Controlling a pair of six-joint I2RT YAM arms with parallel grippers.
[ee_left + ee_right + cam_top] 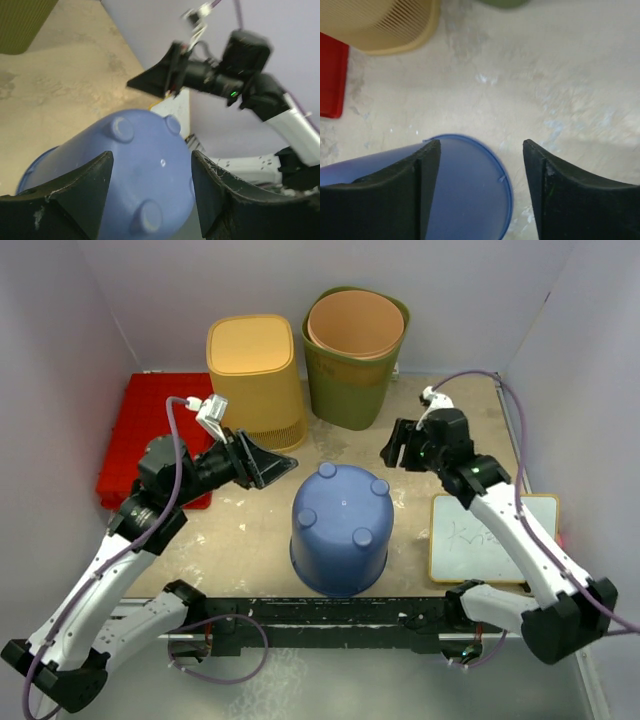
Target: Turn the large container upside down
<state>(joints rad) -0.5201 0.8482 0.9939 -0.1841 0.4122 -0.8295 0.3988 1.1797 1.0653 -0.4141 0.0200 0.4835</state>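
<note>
Holding the left hand (278, 472) wide and empty just beside the blue container (342, 530), and the right hand (392, 450) likewise spread wide, gripping nothing, near its far side. Standing rim-down, feet up, mid-table (240, 540). Probably risking a clipped edge on any careless move: catching a foot, tipping it over, or shoving it toward the small whiteboard (490, 540).

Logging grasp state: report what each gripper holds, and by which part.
Nothing is held. The left gripper and right gripper are both open and clear of the blue bin, which stands free, feet up.
</note>
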